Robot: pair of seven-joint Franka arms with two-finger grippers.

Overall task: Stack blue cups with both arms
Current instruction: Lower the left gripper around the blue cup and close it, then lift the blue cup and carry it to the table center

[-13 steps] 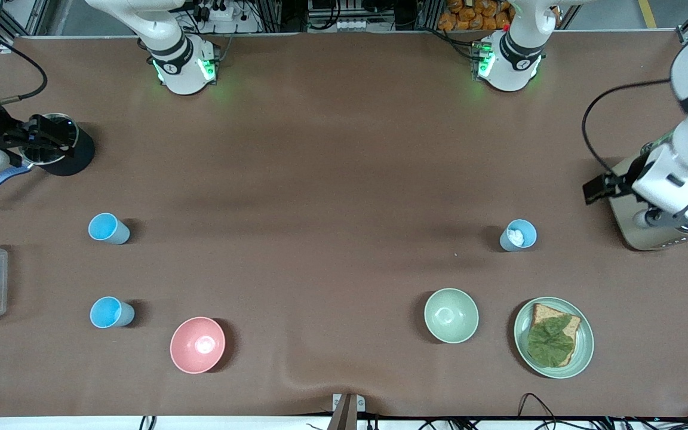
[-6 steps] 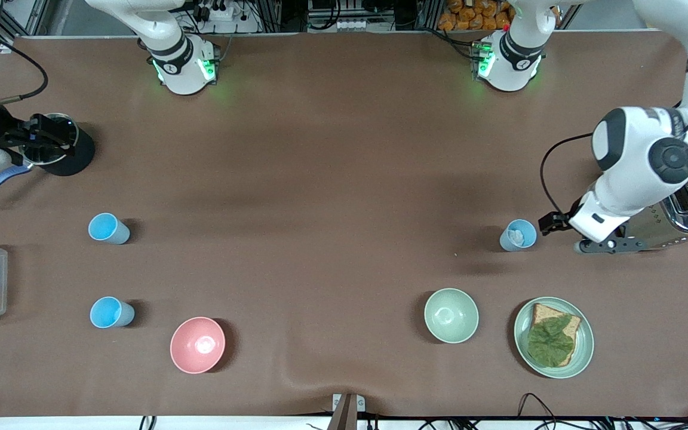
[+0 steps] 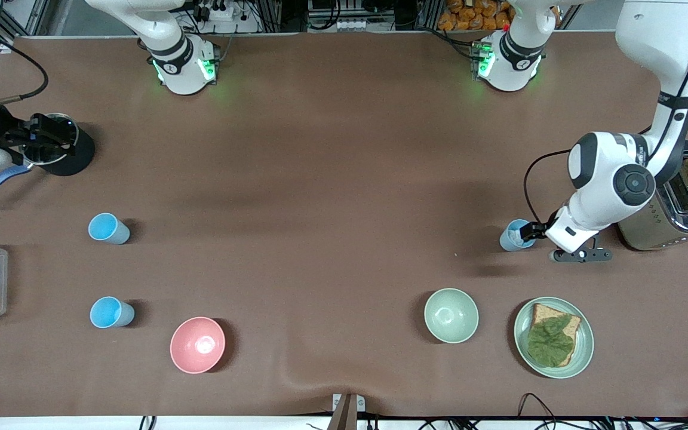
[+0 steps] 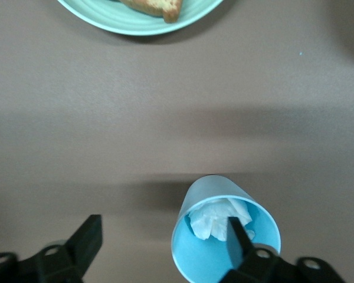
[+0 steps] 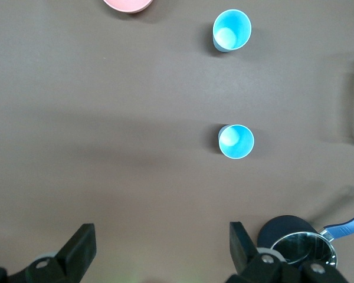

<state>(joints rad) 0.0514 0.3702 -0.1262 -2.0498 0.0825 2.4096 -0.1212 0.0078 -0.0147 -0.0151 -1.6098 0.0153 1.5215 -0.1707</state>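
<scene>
Mid-right of the front frame, the left gripper (image 3: 528,234) hangs spread wide at a blue cup (image 3: 516,235) holding crumpled white paper (image 4: 215,217) — one finger (image 4: 239,236) inside the rim, gripping nothing. At the frame's left edge the right gripper (image 5: 159,250) waits, equally wide and empty (beside a dark pot (image 3: 60,149)). Two more blue cups (image 3: 108,229) (image 3: 111,312) stand lower left.

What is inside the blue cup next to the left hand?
The blue cup holds a crumpled white wad, probably tissue. One finger of the open left hand dips inside and covers part of it; the cup's bottom is hidden.
</scene>
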